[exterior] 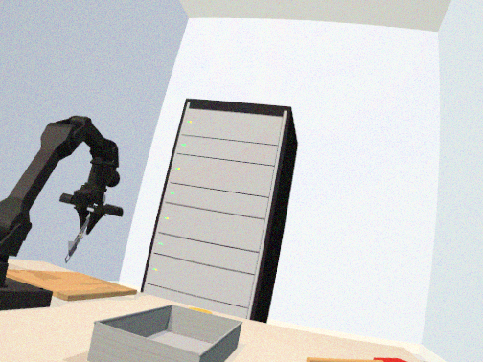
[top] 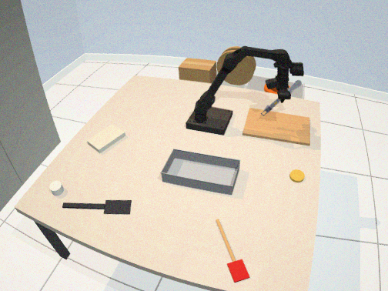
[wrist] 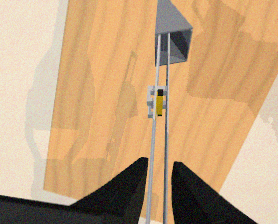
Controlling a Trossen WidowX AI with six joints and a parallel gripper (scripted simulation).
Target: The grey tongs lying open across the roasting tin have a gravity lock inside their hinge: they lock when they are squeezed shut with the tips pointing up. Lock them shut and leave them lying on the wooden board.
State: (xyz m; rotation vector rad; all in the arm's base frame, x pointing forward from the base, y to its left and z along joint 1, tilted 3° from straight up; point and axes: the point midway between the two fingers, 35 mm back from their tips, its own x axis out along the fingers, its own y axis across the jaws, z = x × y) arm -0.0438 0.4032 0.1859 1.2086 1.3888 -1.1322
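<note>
My gripper is shut on the arms of the grey tongs and holds them in the air above the wooden board. The tongs are tilted: the end with the grey hinge housing is low over the board, the tip end is high. The two arms run close together, nearly parallel, with a small yellow piece beside them near the hinge. Whether the lock has caught cannot be told. The roasting tin has nothing across it.
A black robot base stands left of the board. A yellow disc lies in front of it. A black spatula, a red-headed tool, a white cylinder and a cream block are on the table. An orange ring is behind the gripper.
</note>
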